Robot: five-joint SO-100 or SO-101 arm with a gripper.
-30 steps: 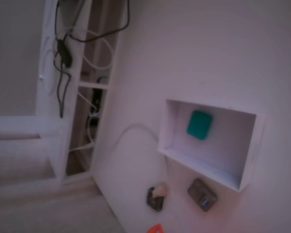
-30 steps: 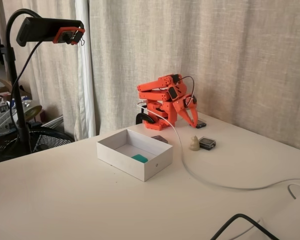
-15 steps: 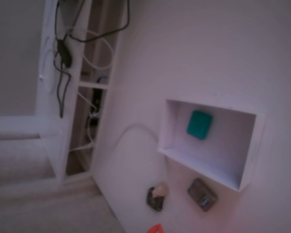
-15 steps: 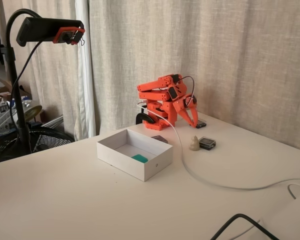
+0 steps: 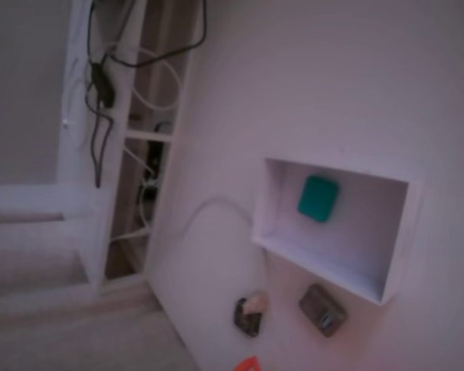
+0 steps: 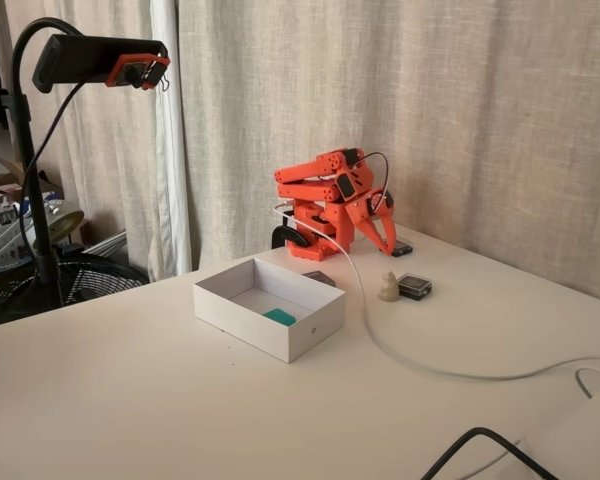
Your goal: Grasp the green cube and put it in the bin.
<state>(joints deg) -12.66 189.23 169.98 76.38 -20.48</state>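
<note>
Fixed views, both; entries by size.

Table (image 6: 160, 400): white, broad, mostly bare.

Curtain (image 6: 430, 110): beige, behind the table.

Camera stand (image 6: 40, 200): black gooseneck at the left edge of the side view, orange clip on top.

Arm (image 6: 330, 195): orange, folded low at the far table edge, well apart from the bin. Gripper (image 6: 388, 240): points down near the table, nothing held; the jaws are closed.

Bin (image 6: 242, 318): white, shallow, open-topped, near table centre.

Cable (image 6: 420, 365): white, runs from the arm past the bin's right side.

Cube (image 5: 318, 199): green, flat on the bin floor, near one wall, also seen in the side view (image 6: 278, 317).

Dark box (image 6: 414, 287) and tan-topped lump (image 6: 388, 288): small, between arm and bin, touching neither.

Judgement: the task reads as complete; the sound course is to stay parked, clear of bin, cable and small items.
</note>
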